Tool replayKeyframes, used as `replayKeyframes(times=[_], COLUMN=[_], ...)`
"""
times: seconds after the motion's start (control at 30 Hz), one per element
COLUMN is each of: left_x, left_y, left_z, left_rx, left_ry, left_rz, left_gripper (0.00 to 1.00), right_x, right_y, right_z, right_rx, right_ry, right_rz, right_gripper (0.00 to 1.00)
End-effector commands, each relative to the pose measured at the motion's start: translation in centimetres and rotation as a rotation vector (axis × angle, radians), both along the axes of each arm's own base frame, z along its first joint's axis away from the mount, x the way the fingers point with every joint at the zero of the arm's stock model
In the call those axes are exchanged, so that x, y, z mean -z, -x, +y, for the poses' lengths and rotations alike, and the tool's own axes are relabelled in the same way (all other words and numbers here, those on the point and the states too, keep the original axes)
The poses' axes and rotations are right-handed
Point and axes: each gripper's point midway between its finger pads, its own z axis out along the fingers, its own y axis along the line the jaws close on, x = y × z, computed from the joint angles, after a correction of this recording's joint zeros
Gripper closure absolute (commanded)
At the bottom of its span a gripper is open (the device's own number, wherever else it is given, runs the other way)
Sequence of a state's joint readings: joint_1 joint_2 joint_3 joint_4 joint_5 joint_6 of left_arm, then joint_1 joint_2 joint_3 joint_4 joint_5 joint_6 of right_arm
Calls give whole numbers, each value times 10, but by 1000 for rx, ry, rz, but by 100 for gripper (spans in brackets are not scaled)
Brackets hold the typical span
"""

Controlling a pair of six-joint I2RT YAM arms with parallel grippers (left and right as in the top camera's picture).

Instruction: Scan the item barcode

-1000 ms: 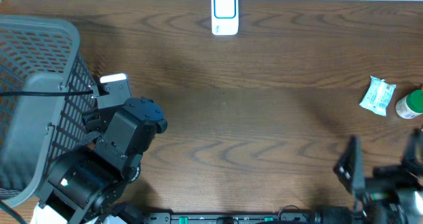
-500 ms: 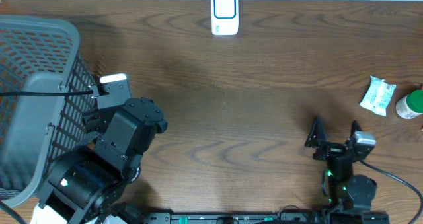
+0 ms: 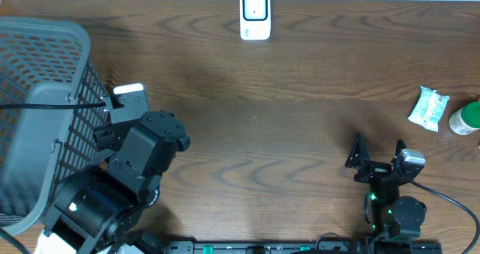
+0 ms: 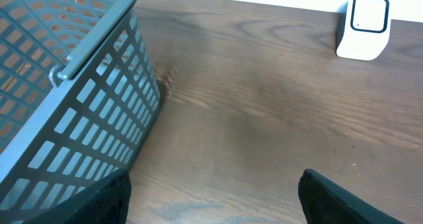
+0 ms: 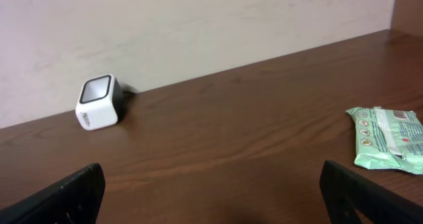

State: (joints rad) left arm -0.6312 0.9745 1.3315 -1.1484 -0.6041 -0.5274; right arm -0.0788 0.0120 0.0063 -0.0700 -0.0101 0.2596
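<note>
The white barcode scanner (image 3: 255, 16) stands at the table's far edge; it also shows as the scanner (image 4: 362, 27) and the scanner (image 5: 99, 104). A pale green wipes packet (image 3: 429, 108) lies at the right edge of the table, with a green-capped bottle (image 3: 465, 119) beside it. The packet (image 5: 390, 139) lies ahead and to the right of my right gripper (image 5: 211, 184). That right gripper (image 3: 379, 155) is open and empty, low over the wood. My left gripper (image 4: 215, 184) is also open and empty, next to the basket.
A grey mesh basket (image 3: 37, 112) fills the left side; its wall (image 4: 86, 118) stands just left of my left fingers. The left arm (image 3: 142, 156) hovers beside it. Bare wooden tabletop (image 3: 262, 134) lies between the arms and the scanner.
The right arm has swung in from the lower right corner and turned toward the far edge, then held still. The left arm has not moved.
</note>
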Motion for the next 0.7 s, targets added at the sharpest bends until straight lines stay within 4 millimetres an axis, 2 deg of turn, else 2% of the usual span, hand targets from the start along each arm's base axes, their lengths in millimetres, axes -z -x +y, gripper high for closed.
replayKeyframes(times=[0.0,0.4,0.53,0.67], left_x=[-1,-1,-13,-15], left_y=[1,1,-19,-42], left_z=[1,4,9,29], left_rx=[-10,-22,-94,-210], left_ry=[4,-1,50,130], left_rz=[-4,-6,-113,-230], left_gripper=[19,18,18,19], right_x=[0,0,0,0], right_y=[0,0,0,0], right_z=[1,1,1,1], right_rx=[1,1,1,1], right_ry=[-12,-12,-12,-12], right_rz=[-1,-1,-1,-1], right_gripper=[1,1,1,1])
